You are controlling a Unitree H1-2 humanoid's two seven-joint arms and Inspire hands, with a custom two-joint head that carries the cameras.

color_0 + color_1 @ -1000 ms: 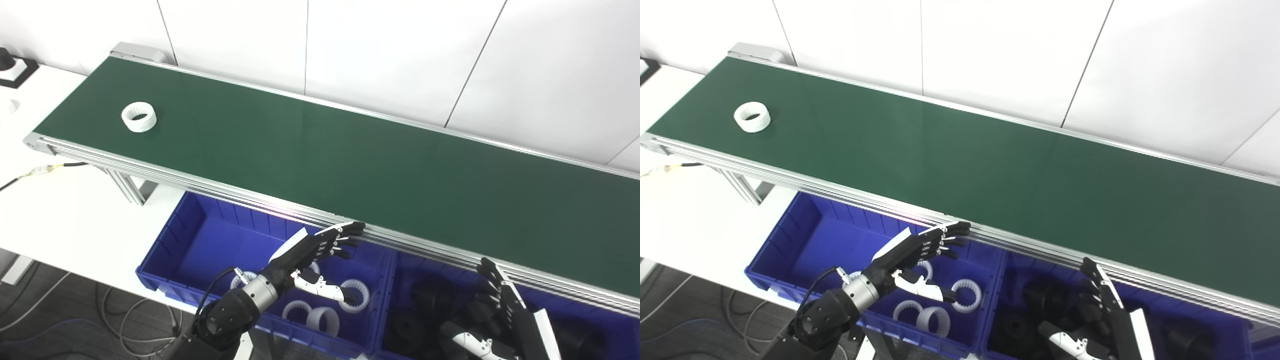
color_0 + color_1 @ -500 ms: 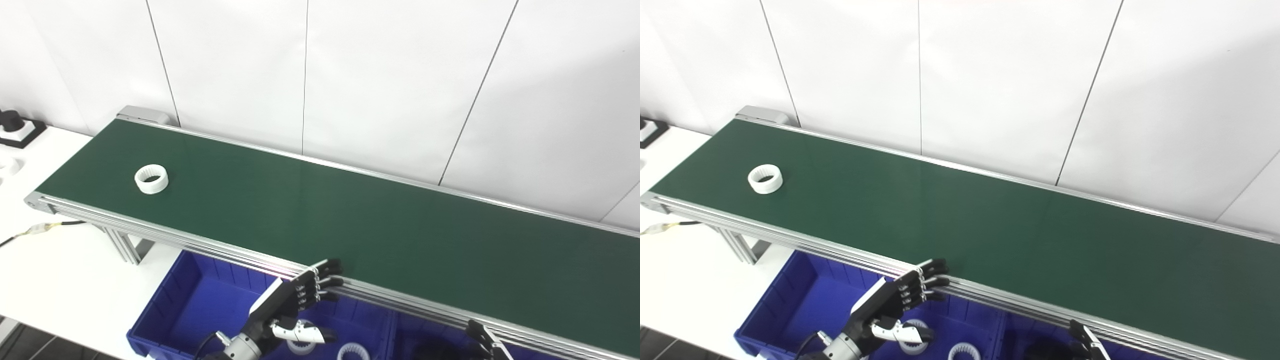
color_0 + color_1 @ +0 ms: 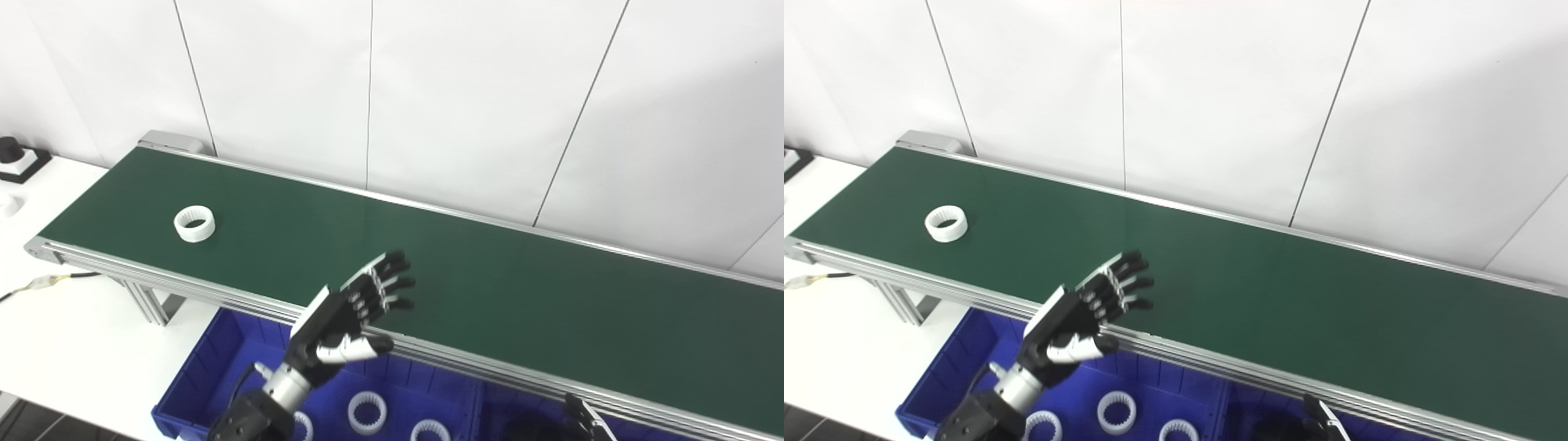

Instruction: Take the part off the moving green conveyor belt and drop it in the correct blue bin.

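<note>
A white toothed ring (image 3: 195, 224) lies on the green conveyor belt (image 3: 490, 300) near its left end. My left hand (image 3: 354, 312) is raised above the belt's near rail, open, fingers spread and pointing up the belt, well to the right of the ring. Only the fingertips of my right hand (image 3: 585, 419) show at the bottom edge, below the rail. Below the belt the left blue bin (image 3: 202, 373) holds several white rings (image 3: 367, 413). The right blue bin (image 3: 490, 411) is mostly out of view and dark inside.
The belt's aluminium rail (image 3: 184, 283) runs along its near side. A white table (image 3: 73, 343) lies to the left with a cable (image 3: 55, 280) on it. A white panelled wall (image 3: 429, 98) stands behind the belt.
My left hand rose from below the rail to above the belt's near edge. The ring drifted rightwards along the belt. The camera tilted upward, so the bins and right hand dropped partly out of view.
</note>
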